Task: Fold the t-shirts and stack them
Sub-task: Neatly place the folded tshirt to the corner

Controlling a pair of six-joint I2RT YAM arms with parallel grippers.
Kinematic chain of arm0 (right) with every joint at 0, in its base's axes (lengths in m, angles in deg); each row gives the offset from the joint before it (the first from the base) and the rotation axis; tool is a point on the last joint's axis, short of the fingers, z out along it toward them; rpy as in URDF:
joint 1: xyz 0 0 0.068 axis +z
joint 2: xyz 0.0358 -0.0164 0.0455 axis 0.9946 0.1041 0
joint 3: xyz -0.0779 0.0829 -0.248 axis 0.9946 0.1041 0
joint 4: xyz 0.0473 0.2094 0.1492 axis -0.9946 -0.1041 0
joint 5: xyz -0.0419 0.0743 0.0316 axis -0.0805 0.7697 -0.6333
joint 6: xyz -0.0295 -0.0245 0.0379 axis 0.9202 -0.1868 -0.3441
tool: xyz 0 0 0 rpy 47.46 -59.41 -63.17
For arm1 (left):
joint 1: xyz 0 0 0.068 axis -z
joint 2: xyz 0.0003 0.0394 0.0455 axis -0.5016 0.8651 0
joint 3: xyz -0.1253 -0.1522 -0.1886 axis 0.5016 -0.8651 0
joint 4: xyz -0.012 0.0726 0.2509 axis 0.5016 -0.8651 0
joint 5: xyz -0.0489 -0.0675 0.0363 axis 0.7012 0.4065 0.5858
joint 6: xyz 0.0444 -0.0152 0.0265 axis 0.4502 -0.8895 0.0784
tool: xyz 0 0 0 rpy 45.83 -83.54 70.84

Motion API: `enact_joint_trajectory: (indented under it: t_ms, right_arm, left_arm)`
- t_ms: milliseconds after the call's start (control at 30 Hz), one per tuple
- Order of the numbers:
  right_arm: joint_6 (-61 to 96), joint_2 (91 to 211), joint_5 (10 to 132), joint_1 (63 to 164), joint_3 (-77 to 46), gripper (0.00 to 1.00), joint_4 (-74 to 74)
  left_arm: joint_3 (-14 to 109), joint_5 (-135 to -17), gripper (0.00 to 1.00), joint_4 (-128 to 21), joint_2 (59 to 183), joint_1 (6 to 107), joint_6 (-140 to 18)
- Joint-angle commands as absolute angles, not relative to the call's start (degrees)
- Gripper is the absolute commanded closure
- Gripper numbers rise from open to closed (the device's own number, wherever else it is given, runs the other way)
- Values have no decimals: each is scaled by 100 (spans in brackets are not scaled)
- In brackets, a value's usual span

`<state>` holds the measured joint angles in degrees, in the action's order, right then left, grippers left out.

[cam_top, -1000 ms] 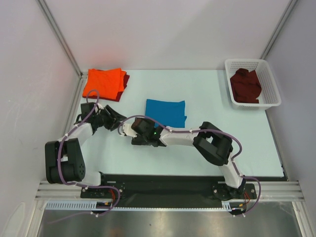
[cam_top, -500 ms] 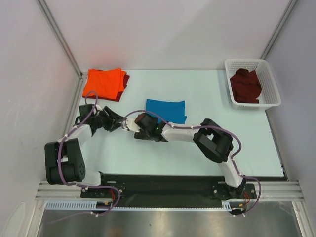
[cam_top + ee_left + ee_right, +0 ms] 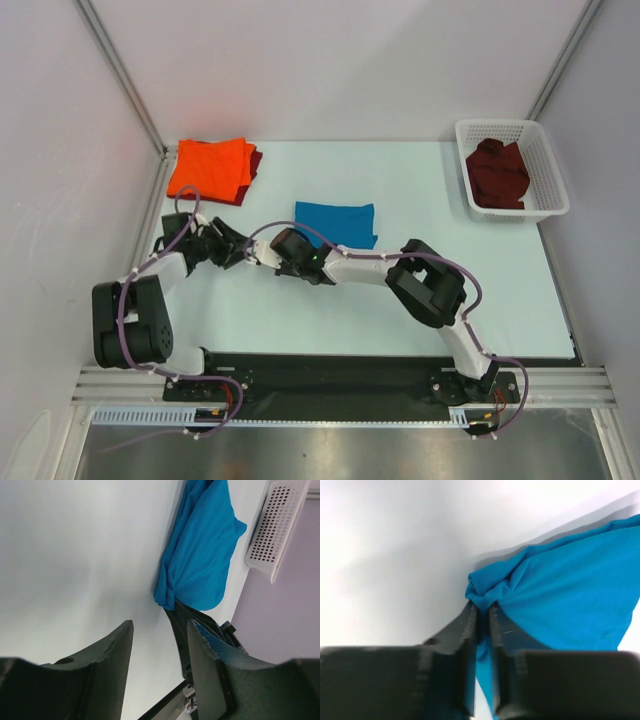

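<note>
A folded bright blue t-shirt [image 3: 336,225] lies mid-table. My right gripper [image 3: 292,240] is at its near left corner, and the right wrist view shows the gripper [image 3: 482,607] shut on a bunched fold of the blue cloth [image 3: 560,605]. My left gripper [image 3: 242,253] hovers just left of that corner, open and empty [image 3: 160,630], looking at the blue shirt [image 3: 202,555]. At the back left an orange t-shirt [image 3: 208,168] lies folded on top of a dark maroon one [image 3: 254,163]. More maroon t-shirts [image 3: 498,175] sit crumpled in the basket.
The white lattice basket [image 3: 548,172] stands at the back right corner, also visible in the left wrist view [image 3: 277,525]. Grey walls with metal frame posts [image 3: 120,70] enclose the table on three sides. Both arms lie low across the near half.
My right gripper slid a little toward the blue shirt's near left corner and closed on the cloth. The left arm stayed put.
</note>
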<state>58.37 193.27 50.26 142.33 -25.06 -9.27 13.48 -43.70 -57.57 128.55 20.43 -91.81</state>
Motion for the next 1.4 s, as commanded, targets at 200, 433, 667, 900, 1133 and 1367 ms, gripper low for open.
enact_joint_trajectory:
  t_ms: [200,433,667,900,1133,1367]
  right_arm:
    - [4893,18957,5401,13984,-2688,100,-1540]
    - [4549,18535,5543,13729,-2706,100,-1645]
    - [4523,18394,5736,13588,-2680,100,-1777]
    - [4514,18270,5771,13553,-2610,100,-1742]
    - [4400,18077,5859,13518,-2460,100,-1602]
    - [4364,17972,5903,13500,-2337,100,-1514]
  left_arm:
    - [1352,-3727,43,-5133,13462,1991,-9129]
    - [1519,-3523,33,-4581,13919,2455,-9840]
    - [1922,-3655,21,-4280,14429,2958,-10694]
    - [2247,-3690,18,-3472,15211,3580,-11801]
    - [2520,-3831,17,-3542,15695,3766,-12074]
    - [2811,-3848,16,-3481,15985,3924,-12319]
